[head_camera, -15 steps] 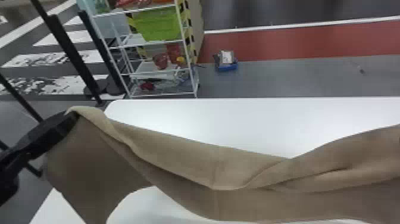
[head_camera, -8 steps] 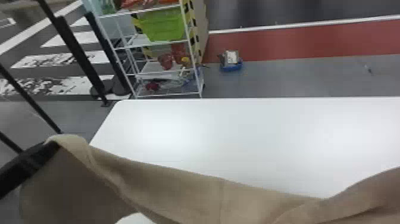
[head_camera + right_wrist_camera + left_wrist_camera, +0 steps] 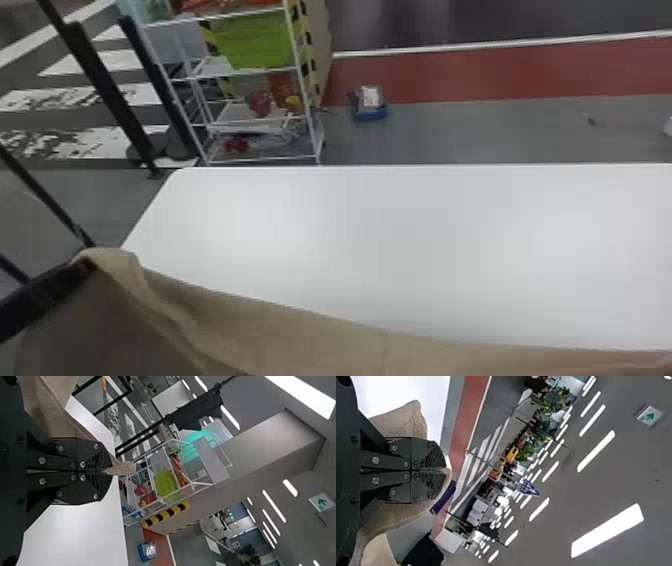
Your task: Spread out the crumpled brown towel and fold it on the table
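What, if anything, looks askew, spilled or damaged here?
Nothing stands out. The brown towel hangs between the jaws of the left gripper and right gripper, creased near the left one, which seems normal for a towel being spread. I see no spill or damage on the white table.

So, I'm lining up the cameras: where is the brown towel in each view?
Head view: the brown towel stretches along the bottom, up to the left gripper.
Left wrist view: towel pinched at that gripper's tips.
Right wrist view: towel pinched by the right gripper.
Shared landmark: the white table.
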Robot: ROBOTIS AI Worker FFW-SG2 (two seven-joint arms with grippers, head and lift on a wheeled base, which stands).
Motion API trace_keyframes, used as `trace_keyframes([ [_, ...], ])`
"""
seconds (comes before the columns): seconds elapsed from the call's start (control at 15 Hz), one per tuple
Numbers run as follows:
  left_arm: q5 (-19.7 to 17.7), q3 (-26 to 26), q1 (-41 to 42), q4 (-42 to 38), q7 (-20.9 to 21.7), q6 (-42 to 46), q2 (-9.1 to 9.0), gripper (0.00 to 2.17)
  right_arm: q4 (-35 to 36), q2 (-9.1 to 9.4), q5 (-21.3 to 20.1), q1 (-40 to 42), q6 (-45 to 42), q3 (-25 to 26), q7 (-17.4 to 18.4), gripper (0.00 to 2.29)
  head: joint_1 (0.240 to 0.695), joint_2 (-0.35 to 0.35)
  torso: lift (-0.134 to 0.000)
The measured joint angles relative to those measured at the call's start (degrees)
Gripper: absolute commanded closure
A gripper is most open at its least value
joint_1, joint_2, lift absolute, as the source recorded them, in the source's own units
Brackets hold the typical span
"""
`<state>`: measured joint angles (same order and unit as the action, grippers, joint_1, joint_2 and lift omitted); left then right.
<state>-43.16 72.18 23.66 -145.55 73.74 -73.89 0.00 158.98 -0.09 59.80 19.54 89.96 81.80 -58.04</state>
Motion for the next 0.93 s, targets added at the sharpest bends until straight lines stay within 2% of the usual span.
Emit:
trace_keyframes([
  [0.2,10.9,-11.6,-0.3,0.6,-5.4,2.8,0.0,1.86,-4.9,0.0,-18.9,-2.1,0.0,-18.3,2.4,1.5,0.695,0.071,-0.124],
  [0.33,19.6,-20.4,-0.8,2.2,-8.6,5.7,0.0,1.86,-10.3,0.0,-31.8,-5.1,-0.7,-31.1,3.7,1.5,0.695,0.058,-0.124],
  [0.4,22.1,-23.4,-1.1,3.3,-10.1,7.8,0.0,1.86,-13.1,-0.03,-35.8,-6.2,-2.6,-35.1,4.6,1.5,0.695,0.053,-0.124],
  [0.53,26.7,-28.6,-2.7,6.8,-12.5,11.0,0.0,1.86,-19.9,-1.41,-41.8,-8.3,-8.4,-41.8,7.1,1.5,0.695,0.038,-0.124],
  [0.67,30.8,-32.4,-5.0,11.0,-13.8,13.3,0.0,1.86,-25.8,-3.05,-46.5,-10.5,-12.7,-46.4,8.3,1.5,0.695,0.019,-0.124],
  [0.8,34.2,-36.4,-6.1,15.0,-16.0,19.9,0.0,1.86,-31.4,-3.63,-50.1,-12.6,-18.4,-49.4,9.2,1.5,0.695,0.008,-0.124],
  [0.93,37.8,-39.3,-8.8,20.7,-16.3,25.7,0.0,1.86,-37.0,-4.4,-52.7,-14.4,-25.8,-51.4,11.0,1.5,0.695,-0.02,-0.124],
])
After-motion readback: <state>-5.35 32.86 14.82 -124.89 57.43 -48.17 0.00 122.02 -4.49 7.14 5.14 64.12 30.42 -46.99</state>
